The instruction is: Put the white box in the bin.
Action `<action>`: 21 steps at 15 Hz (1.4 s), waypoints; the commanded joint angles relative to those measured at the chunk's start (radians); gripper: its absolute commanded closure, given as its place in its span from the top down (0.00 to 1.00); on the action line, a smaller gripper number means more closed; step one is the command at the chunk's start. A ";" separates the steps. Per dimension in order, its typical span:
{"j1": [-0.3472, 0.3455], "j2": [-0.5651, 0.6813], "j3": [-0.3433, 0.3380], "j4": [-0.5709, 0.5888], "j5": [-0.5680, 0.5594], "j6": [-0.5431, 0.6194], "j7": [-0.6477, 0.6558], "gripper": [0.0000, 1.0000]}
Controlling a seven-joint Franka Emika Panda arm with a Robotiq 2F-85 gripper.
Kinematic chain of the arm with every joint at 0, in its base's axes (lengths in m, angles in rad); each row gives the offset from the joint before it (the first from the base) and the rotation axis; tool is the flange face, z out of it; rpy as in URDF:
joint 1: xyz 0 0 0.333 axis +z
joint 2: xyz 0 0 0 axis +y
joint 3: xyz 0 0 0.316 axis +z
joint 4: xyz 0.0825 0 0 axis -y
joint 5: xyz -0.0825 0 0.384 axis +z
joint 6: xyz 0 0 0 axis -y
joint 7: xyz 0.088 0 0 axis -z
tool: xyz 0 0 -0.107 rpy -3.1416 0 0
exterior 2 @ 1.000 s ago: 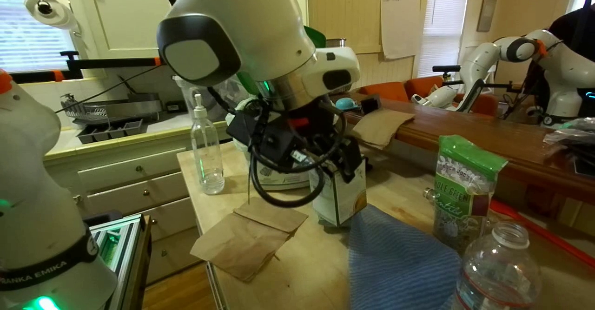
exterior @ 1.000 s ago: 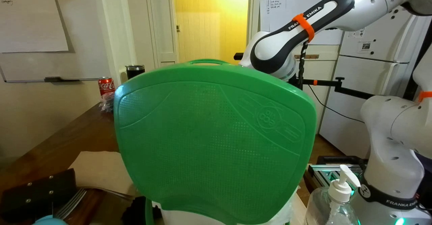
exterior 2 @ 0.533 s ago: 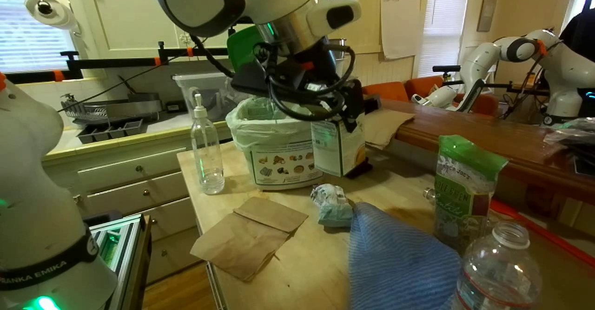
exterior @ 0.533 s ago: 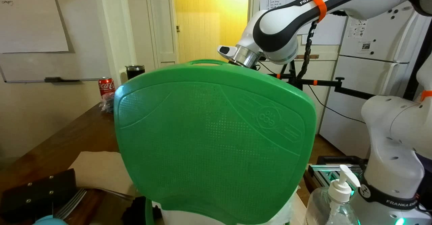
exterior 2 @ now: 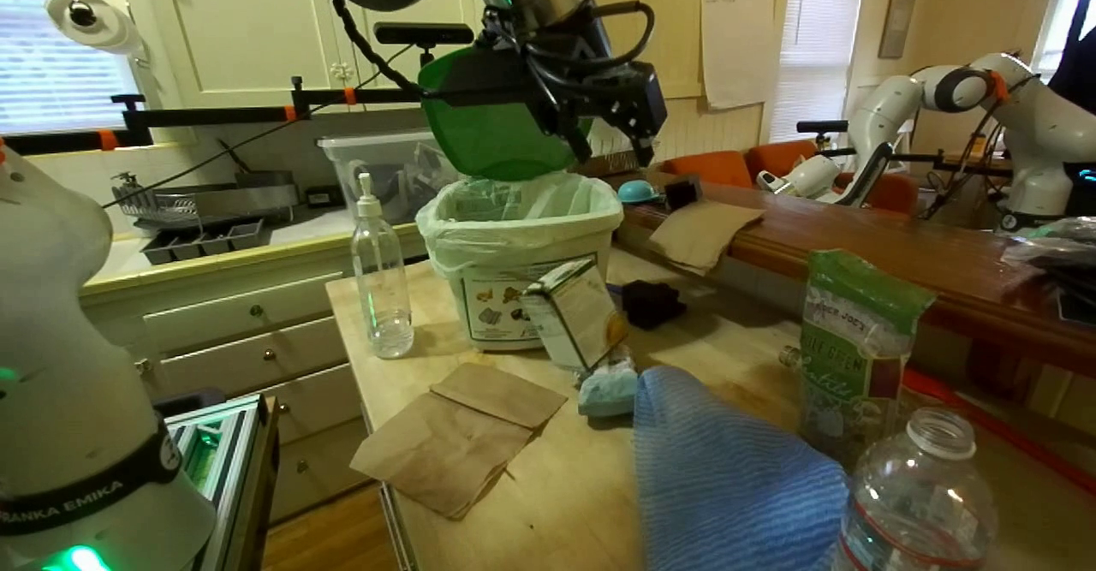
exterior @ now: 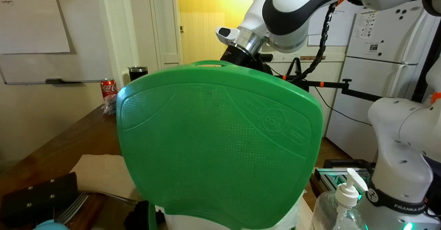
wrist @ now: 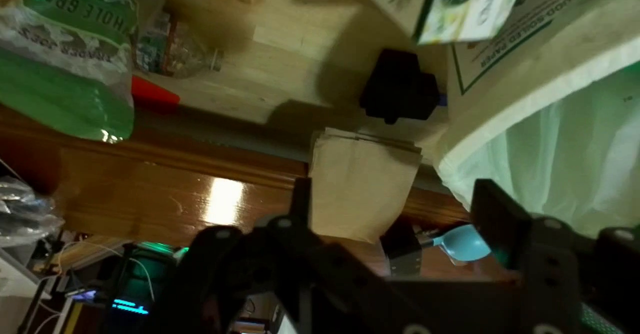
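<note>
Honestly not there yet; white box [exterior 2: 575,318] is outside the bin [exterior 2: 484,297], tilted, between its 4 and 5 o'clock in an exterior view; can't tell if it's propped or falling; pincer [exterior 2: 613,150] is spread, nothing in it, up around the bin's 1 o'clock; green lid [exterior 2: 488,147] is up; what's left, I'd say: grab, lift, drop in.

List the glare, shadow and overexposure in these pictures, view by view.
Wrist view: white glare on the brown wooden counter, dark shadows across the pale tabletop, gripper fingers nearly black; in an exterior view, the yellow wall glows nearly white near its top; in an exterior view, the window blinds at far left look washed out.
</note>
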 commanded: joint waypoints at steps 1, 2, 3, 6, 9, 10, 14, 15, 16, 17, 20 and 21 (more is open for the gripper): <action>0.024 -0.021 0.015 0.034 0.011 -0.055 -0.008 0.84; 0.026 -0.021 0.017 0.035 0.010 -0.061 -0.008 0.87; 0.026 -0.020 0.015 0.032 0.011 -0.071 -0.004 0.94; -0.006 -0.023 0.014 0.002 -0.013 -0.142 0.030 1.00; -0.075 -0.022 0.025 -0.008 -0.070 -0.269 0.125 1.00; -0.097 -0.024 0.027 -0.013 -0.091 -0.305 0.159 1.00; -0.167 -0.027 0.038 -0.037 -0.188 -0.436 0.307 1.00; -0.175 -0.027 0.037 -0.048 -0.200 -0.470 0.333 1.00; -0.180 -0.028 0.038 -0.058 -0.210 -0.506 0.359 1.00; -0.184 -0.028 0.039 -0.071 -0.217 -0.526 0.381 1.00; -0.184 -0.029 0.041 -0.118 -0.207 -0.567 0.444 1.00; -0.181 -0.032 0.043 -0.142 -0.204 -0.559 0.455 1.00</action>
